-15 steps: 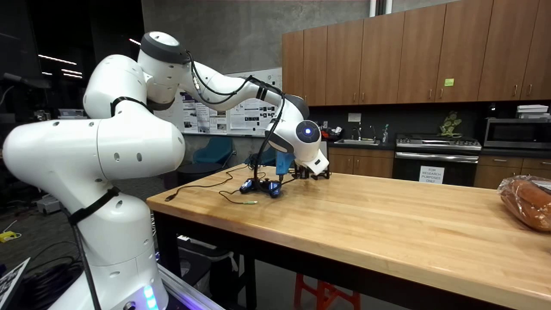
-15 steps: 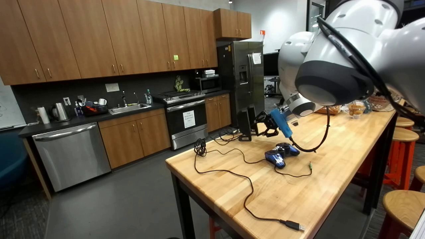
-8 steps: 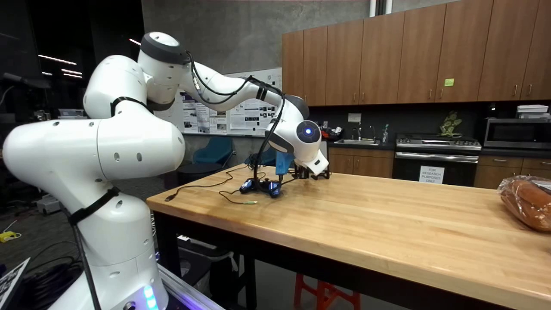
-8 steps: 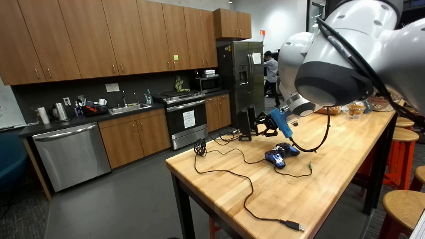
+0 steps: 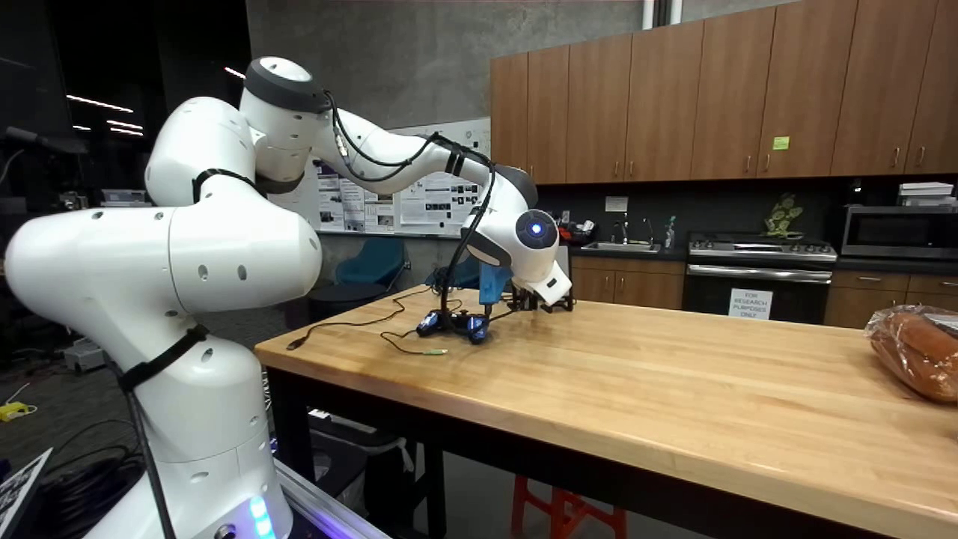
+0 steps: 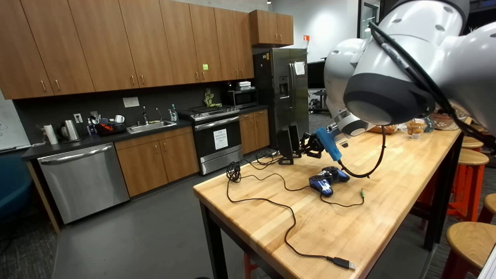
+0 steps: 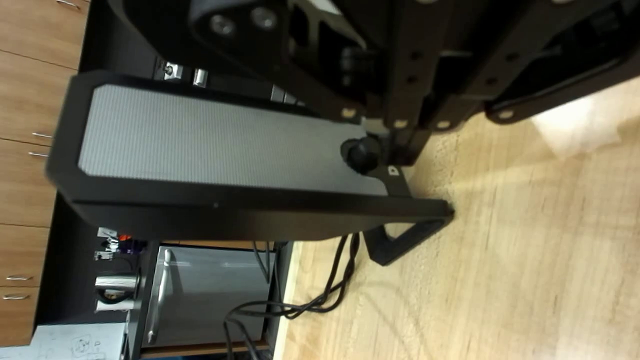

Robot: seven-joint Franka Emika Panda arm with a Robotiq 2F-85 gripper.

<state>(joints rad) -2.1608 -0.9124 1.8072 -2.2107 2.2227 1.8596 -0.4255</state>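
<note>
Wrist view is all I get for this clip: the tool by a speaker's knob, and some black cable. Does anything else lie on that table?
Observer: Yes. In both exterior views a blue game controller lies on the table, apart from the tool and speaker.
Operator: Can you see where a cable ends?
Observer: An exterior view shows a black plug lying loose near the table's edge.
Operator: Farther along the table?
Observer: A brown bundle in clear wrap, cut off by an exterior view's edge.

Bright indoor light, soft wrist picture
The wall [image 6: 325, 21] glares at one o'clock in an exterior view; the wrist view's tool [image 7: 406, 150] is near-black, blurred.
</note>
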